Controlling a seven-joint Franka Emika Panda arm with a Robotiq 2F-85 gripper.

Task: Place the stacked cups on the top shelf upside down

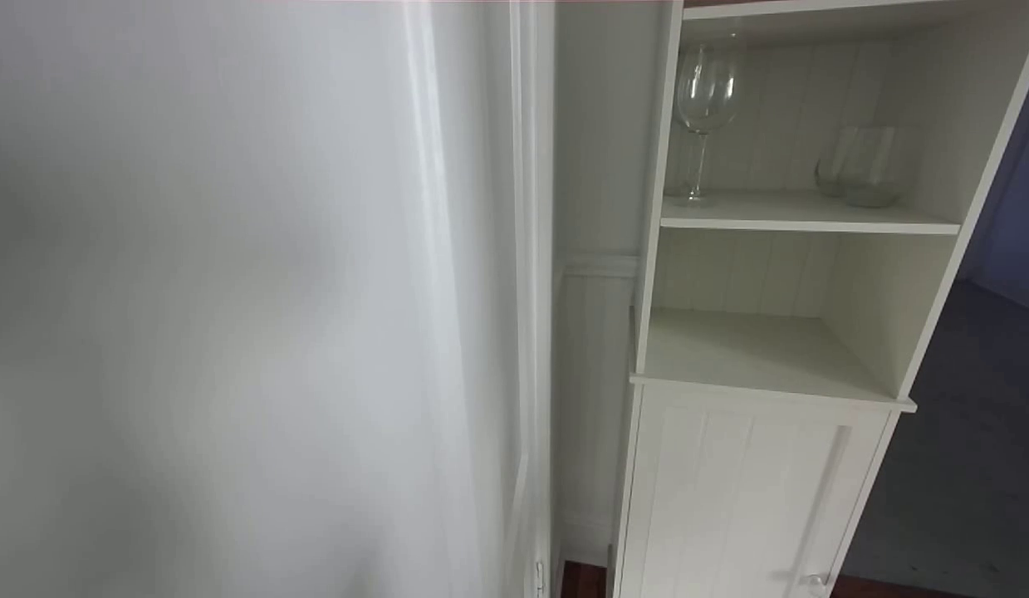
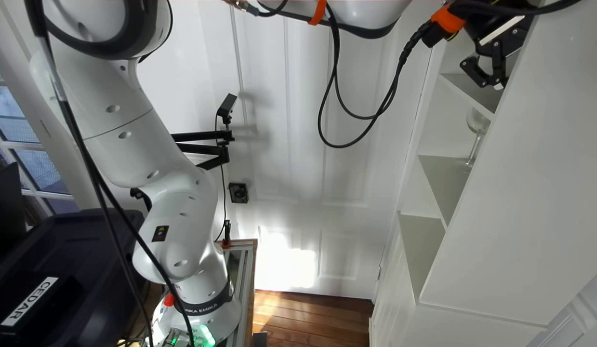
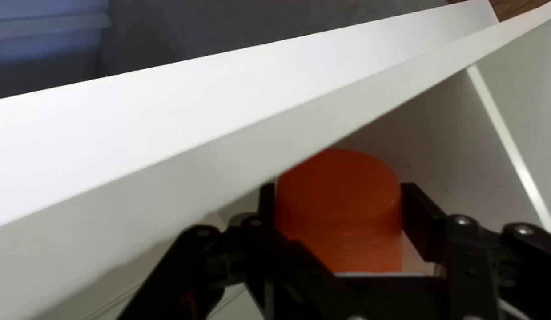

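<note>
operating remotely, i find the gripper point(image 3: 339, 200) clamped on the orange cup point(image 3: 346, 222), its black fingers point(image 3: 423, 222) pressed to opposite sides in the wrist view. one rounded end of the cup faces that camera; whether it is base or mouth, and how many cups are nested, i cannot tell. the cup is located on the inner side of the side panel point(image 3: 191, 124) of the white cabinet point(image 2: 520, 202), the panel's edge hiding part of its upper left. in an exterior view i observe the gripper above the top shelf point(image 2: 476, 94), itself partly hidden by the cabinet; whether the cup touches the shelf i cannot determine. on the shelf below point(image 1: 780, 209), a wine glass point(image 1: 707, 91) stands upright in both exterior views; a clear tumbler stands to the right of it, well apart, in an exterior view. beneath, the cabinet's lower door point(image 1: 730, 498) is closed and carries a round knob point(image 1: 815, 581). the white arm point(image 2: 144, 140) stands in front of a pale door point(image 2: 298, 168), with black cables point(image 2: 404, 56) hanging in a loop near the gripper.
</note>
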